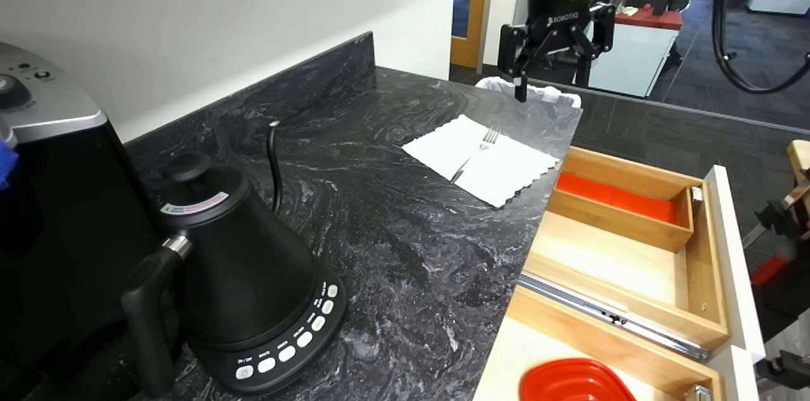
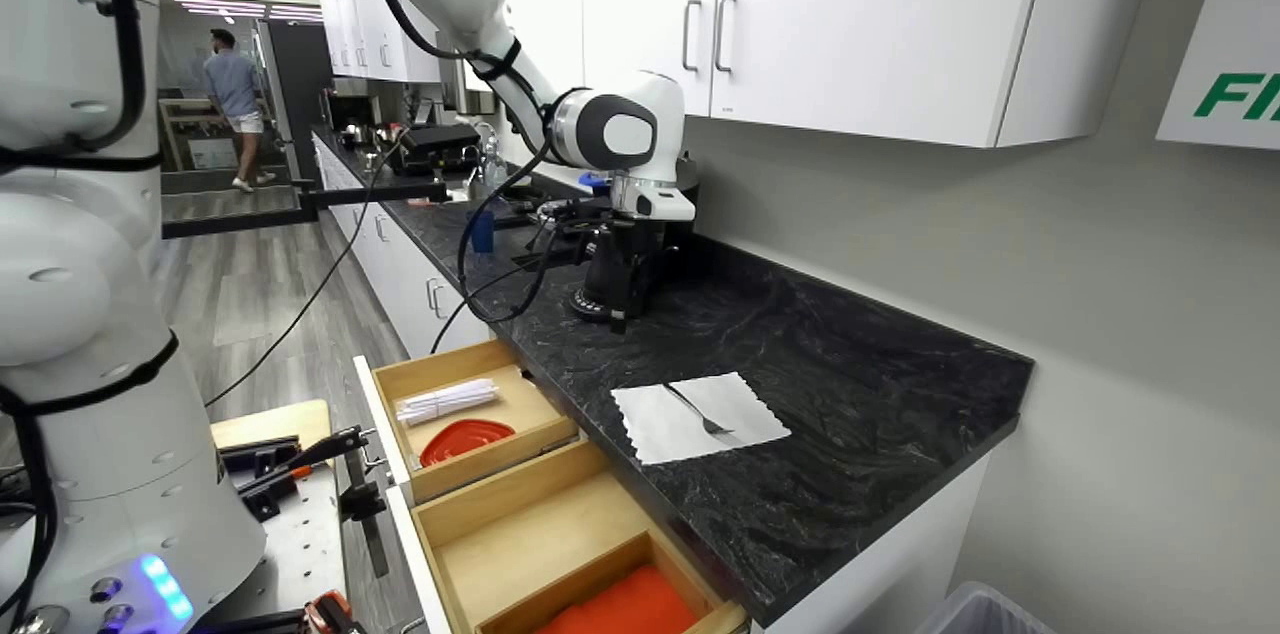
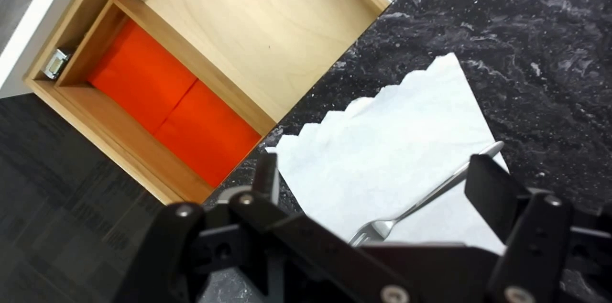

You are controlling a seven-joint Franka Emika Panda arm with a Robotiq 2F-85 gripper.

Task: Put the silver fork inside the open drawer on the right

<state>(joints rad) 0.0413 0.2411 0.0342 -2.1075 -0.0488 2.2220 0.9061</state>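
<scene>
the silver fork (image 3: 425,200) lies slantwise on the white napkin (image 3: 377,145), the end of its handle reaching just past one edge. in the wrist view the gripper (image 3: 376,183) is over it, its two fingers well apart, with nothing clamped between them; the fork shows below, across the gap. the finger on that picture's right overlaps a little of the handle, and the gripper's body hides the tips of the tines.

the arm (image 2: 480,4) arches from its base toward the counter (image 1: 405,262) and bends down at the wrist, so that the gripper hangs with its fingers pointing downward in both exterior views.

the white napkin is spread flat near the edge of the counter, just beside the open drawer (image 3: 258,30). wooden dividers split this drawer into a wide section with a pale wood floor and a narrower compartment with an orange-red lining (image 3: 177,102). next to it a second drawer (image 2: 490,469) is also pulled out, holding a red dish (image 2: 465,441) and a bundle of thin white pieces (image 2: 447,401) too small to make out. a black kettle (image 1: 247,268) stands farther along the counter, and the top of a bin (image 2: 985,614) shows by its end.
</scene>
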